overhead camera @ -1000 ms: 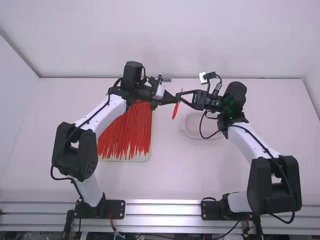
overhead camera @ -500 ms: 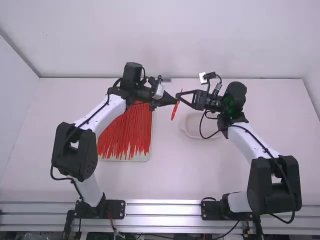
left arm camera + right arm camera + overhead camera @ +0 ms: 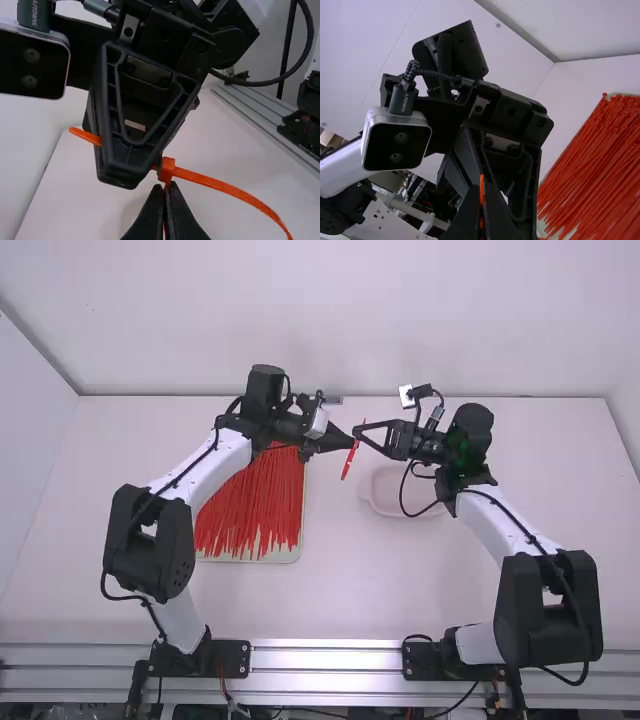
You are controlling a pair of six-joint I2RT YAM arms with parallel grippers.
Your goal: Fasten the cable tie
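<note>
Orange cable tie (image 3: 348, 460) pinched by left fingers (image 3: 150, 216); right fingers (image 3: 468, 225) pinch it too.

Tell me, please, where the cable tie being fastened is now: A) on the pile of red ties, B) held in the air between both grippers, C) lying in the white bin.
B: the left gripper and the right gripper pinch the cable tie in mid-air between them.

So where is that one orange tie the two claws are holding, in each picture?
High view: the cable tie hangs upper middle, between the left gripper and the right gripper.
Left wrist view: it runs from centre left to the bottom right corner.
Right wrist view: a thin sliver, low centre.
Landmark: the pile of spare ties, in the high and right wrist views.
</note>
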